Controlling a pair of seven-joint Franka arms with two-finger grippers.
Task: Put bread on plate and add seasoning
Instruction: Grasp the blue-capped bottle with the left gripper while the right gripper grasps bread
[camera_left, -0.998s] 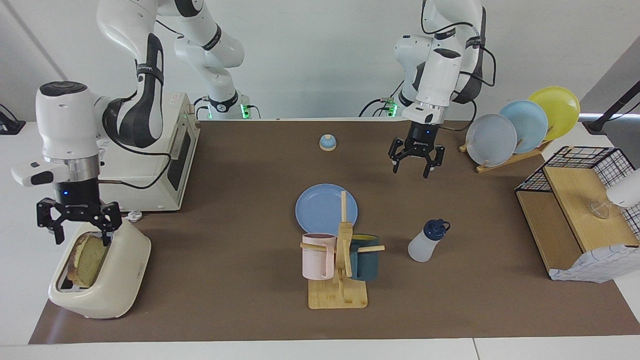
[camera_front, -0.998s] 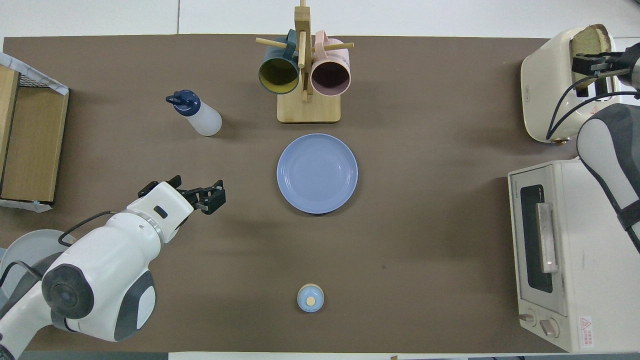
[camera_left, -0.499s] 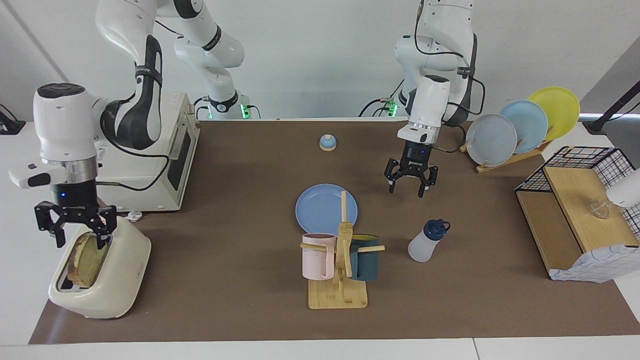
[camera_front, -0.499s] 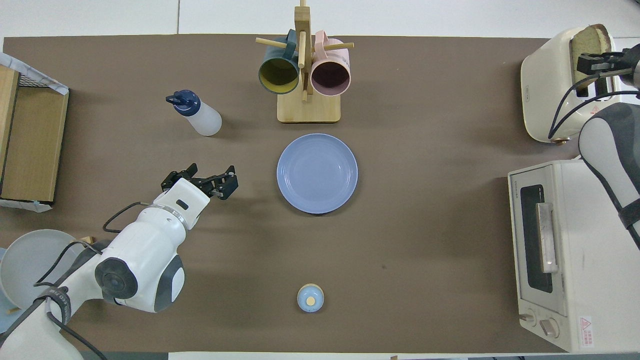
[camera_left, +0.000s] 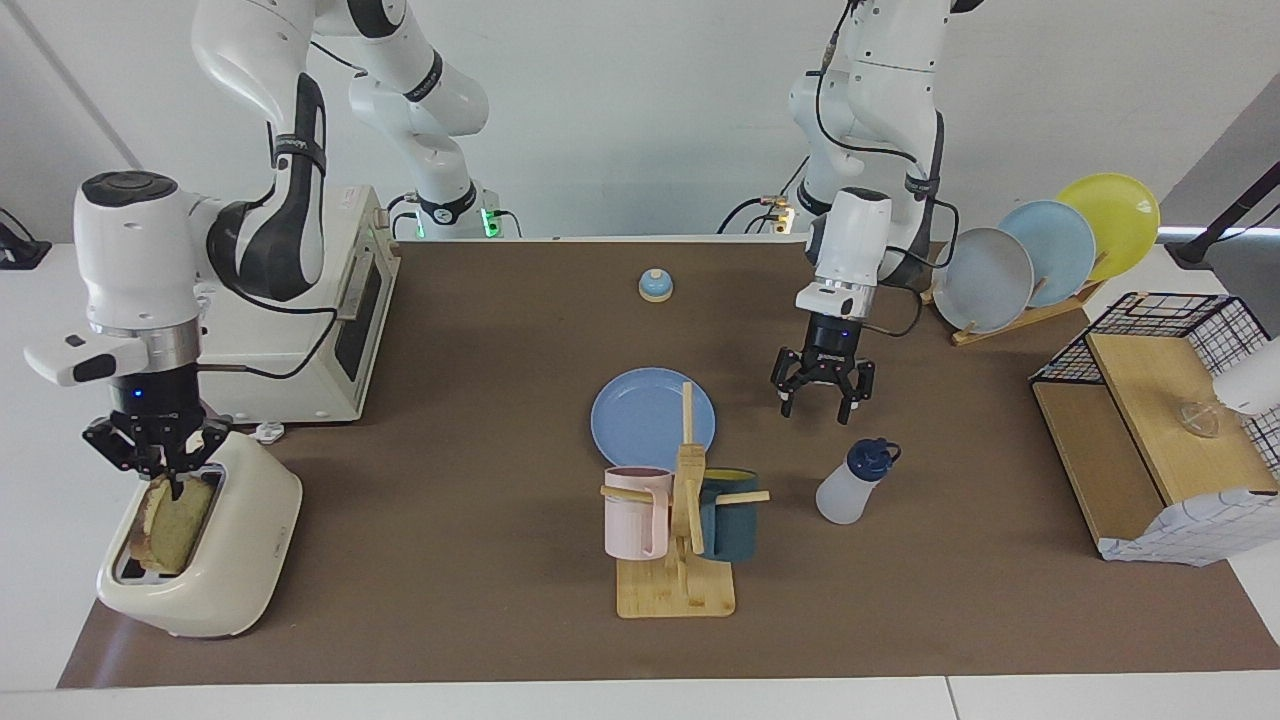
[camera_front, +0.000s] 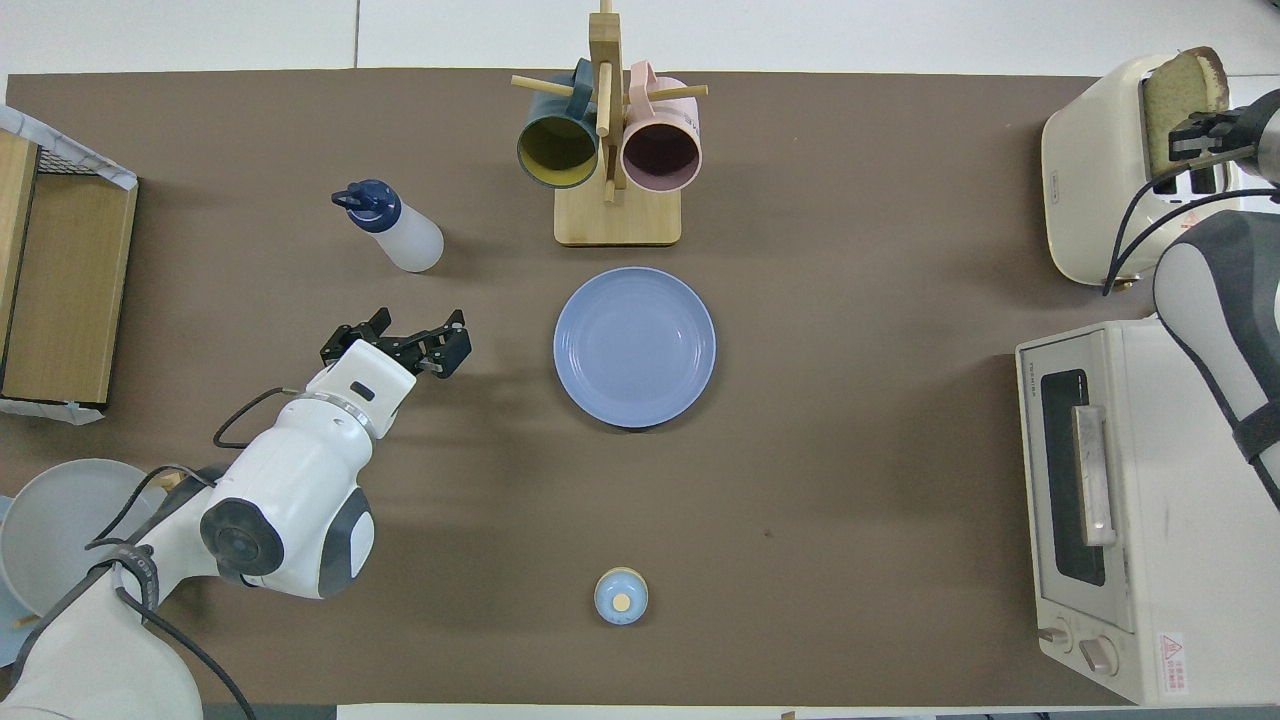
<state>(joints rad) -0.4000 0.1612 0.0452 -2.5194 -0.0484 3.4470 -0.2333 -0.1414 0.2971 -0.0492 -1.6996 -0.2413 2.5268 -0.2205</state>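
The bread (camera_left: 165, 520) stands upright in a slot of the cream toaster (camera_left: 235, 565) at the right arm's end of the table; it also shows in the overhead view (camera_front: 1180, 85). My right gripper (camera_left: 155, 458) is over the toaster, its fingers drawn in on the bread's top edge. The blue plate (camera_left: 640, 420) lies flat mid-table. The seasoning bottle (camera_left: 850, 485) stands beside the plate toward the left arm's end. My left gripper (camera_left: 822, 395) is open and empty, in the air over the table between plate and bottle (camera_front: 400, 232).
A wooden mug rack (camera_left: 680, 560) with a pink and a dark mug stands farther from the robots than the plate. A bell (camera_left: 655, 285) sits near the robots. A toaster oven (camera_left: 330, 320), a plate rack (camera_left: 1040, 250) and a wire-and-wood shelf (camera_left: 1150, 430) line the table ends.
My right gripper has come down and its fingers have closed in on the bread's top. My left gripper has moved out from the robots and lower, toward the bottle.
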